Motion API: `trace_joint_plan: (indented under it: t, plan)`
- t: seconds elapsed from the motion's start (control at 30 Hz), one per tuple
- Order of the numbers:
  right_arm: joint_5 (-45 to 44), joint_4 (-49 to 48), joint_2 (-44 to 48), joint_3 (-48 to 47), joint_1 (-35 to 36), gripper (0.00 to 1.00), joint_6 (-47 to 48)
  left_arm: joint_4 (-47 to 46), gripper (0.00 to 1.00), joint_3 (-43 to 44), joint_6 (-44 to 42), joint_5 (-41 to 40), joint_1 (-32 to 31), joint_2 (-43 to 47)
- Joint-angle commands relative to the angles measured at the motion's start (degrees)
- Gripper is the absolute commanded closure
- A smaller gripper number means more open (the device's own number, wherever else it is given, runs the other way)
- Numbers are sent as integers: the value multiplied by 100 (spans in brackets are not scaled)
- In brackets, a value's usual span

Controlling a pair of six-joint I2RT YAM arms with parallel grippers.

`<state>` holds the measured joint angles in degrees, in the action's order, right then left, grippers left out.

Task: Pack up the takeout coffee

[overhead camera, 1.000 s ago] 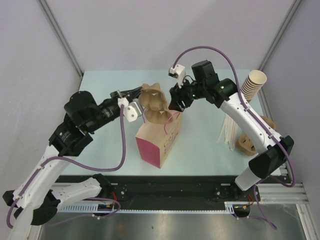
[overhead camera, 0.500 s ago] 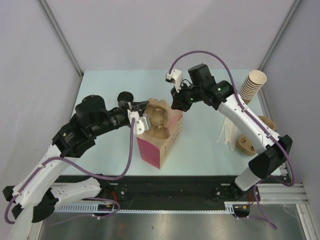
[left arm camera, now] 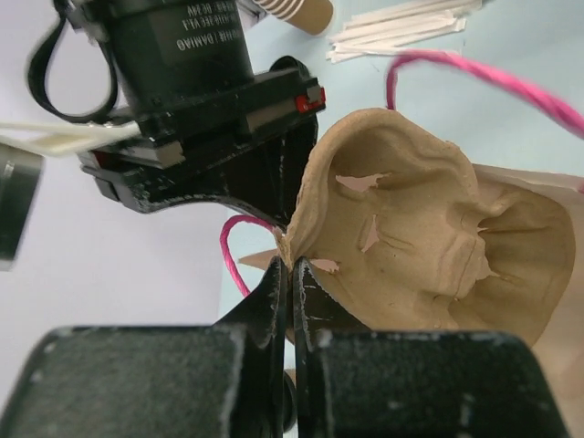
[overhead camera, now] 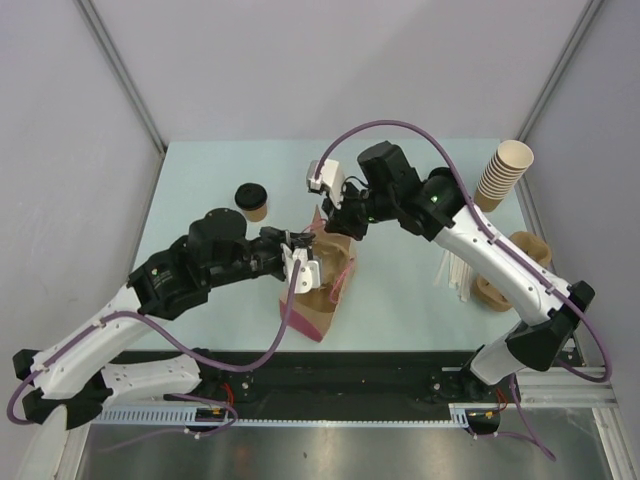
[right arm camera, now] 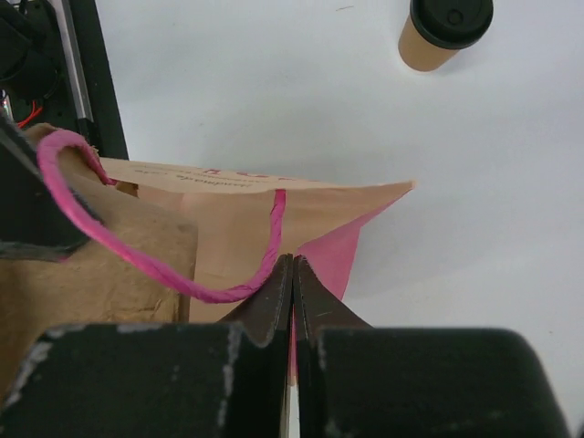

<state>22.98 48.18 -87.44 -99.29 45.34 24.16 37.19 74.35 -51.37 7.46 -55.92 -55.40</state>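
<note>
The black motor housing (left arm camera: 173, 46) bears white lettering, seemingly "TORQUE DAMIAO 24V".

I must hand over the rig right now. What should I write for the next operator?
The left gripper is shut on the rim of the carrier, which sits in the mouth of the bag.
The right gripper is shut on the bag's far rim.
The coffee stands upright, lid on, on the table to the left of the bag, not held.
Done: carrier at the bag.
Left: probably seat the carrier, then pack the coffee.
</note>
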Motion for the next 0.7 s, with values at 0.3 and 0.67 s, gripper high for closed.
trace_joint_plan:
  t: [0.3, 0.67]
  plan:
    - [-708, 130, 403, -504, 177, 100, -87, 851, 100, 546, 840, -1081, -709, -68]
    - [-277, 191, 438, -381, 229, 100, 9, 790, 100, 344, 972, -1089, -912, -94]
